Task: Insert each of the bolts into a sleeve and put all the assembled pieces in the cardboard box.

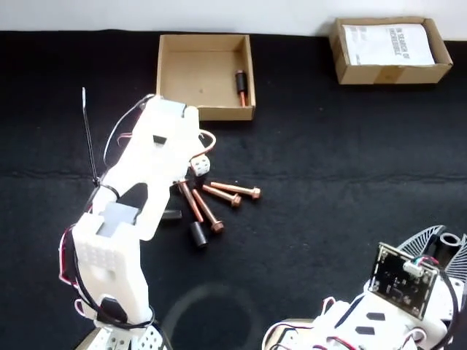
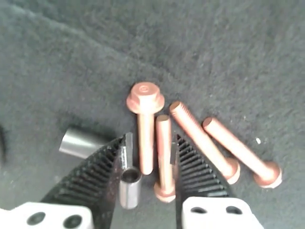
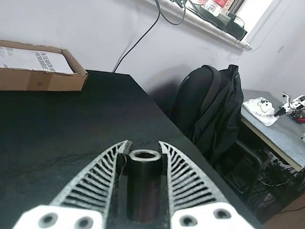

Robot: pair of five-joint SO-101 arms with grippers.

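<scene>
My left hand [image 2: 151,143] hangs low over the four copper-coloured flanged metal bolts [image 2: 193,128], which lie in a loose cluster on the black cloth-covered table [image 1: 350,168], left of centre. Its jaws stand part open, holding nothing, and straddle two bolts at once. A short grey metal sleeve [image 2: 129,188] lies right against one finger, and a dark tubular sleeve [image 2: 78,142] rests just beyond it.

My right hand [image 3: 144,145] sits near the right edge of the table, closed around an upright black cylindrical sleeve [image 3: 144,183] with its bore facing up.

The open brown cardboard box [image 1: 168,69] stands at the far side, with one bolt-and-sleeve assembly [image 1: 240,86] lying along its right wall.

If I close my left hand here, I judge it may clamp both bolts together, or pinch one askew. Its finger could also nudge the grey sleeve and set it rolling. A bolt held crooked would likely catch on the black sleeve's rim instead of sliding in.
</scene>
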